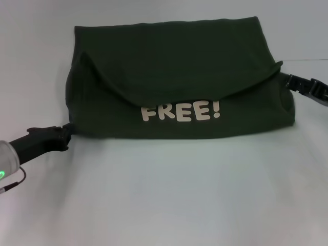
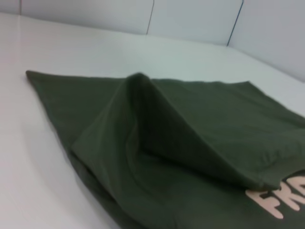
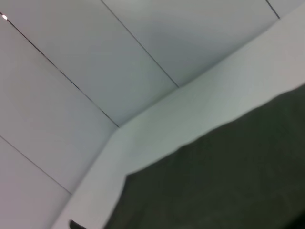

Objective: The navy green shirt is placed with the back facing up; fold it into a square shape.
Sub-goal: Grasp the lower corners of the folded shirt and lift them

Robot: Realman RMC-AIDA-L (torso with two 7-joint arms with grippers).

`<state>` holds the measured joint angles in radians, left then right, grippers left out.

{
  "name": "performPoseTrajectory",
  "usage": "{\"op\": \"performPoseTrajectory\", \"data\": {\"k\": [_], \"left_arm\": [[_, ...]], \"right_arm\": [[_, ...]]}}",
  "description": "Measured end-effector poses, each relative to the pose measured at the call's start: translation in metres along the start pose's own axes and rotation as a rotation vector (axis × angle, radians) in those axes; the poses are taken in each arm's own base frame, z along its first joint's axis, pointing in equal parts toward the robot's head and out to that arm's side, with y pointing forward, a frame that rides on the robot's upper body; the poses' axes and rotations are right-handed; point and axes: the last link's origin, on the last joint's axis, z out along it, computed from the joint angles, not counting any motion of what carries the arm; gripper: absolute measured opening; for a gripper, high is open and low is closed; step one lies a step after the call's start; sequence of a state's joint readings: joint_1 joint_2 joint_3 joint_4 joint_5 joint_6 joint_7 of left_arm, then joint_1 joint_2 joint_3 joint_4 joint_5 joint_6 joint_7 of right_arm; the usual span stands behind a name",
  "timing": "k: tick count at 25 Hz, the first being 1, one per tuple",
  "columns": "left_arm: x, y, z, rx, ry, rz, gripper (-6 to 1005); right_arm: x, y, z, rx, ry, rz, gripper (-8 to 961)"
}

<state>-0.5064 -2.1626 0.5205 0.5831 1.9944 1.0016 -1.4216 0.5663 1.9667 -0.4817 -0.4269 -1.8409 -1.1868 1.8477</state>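
The navy green shirt (image 1: 174, 66) lies folded into a wide band on the white table, with its upper layer drooping forward in a curved flap. Below the flap, white "FREE!" lettering (image 1: 180, 111) faces up. My left gripper (image 1: 65, 131) sits low at the shirt's near left corner and touches the cloth there. My right gripper (image 1: 283, 79) is above the shirt's right edge, near a raised point of the flap. The left wrist view shows the shirt (image 2: 190, 143) close up, with a raised ridge in the cloth and part of the lettering (image 2: 279, 200). In the right wrist view, the shirt (image 3: 228, 181) is a flat dark edge.
The white table (image 1: 169, 195) stretches wide in front of the shirt and on both sides. Pale panelled walls (image 3: 95, 71) stand behind the table's far edge.
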Motion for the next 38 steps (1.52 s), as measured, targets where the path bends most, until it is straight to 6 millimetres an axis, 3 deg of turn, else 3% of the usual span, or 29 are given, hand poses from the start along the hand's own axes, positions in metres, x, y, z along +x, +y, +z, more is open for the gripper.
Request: {"op": "performPoseTrajectory", "data": {"k": [16,29,38], "left_arm": [[-0.005,-0.005,-0.010,0.003,-0.014,-0.017,-1],[-0.002,-0.005,-0.008,0.007,-0.011,-0.014,-2],[-0.001,-0.005,-0.008,0.007,-0.011,-0.012,-2]], "right_arm": [[-0.015,-0.026,-0.013,0.223,0.138,0.042,578],[0.009,-0.019,0.017,0.257,0.194,0.047,577],[0.017,-0.022,0.018,0.277,0.198,0.059,556]]}}
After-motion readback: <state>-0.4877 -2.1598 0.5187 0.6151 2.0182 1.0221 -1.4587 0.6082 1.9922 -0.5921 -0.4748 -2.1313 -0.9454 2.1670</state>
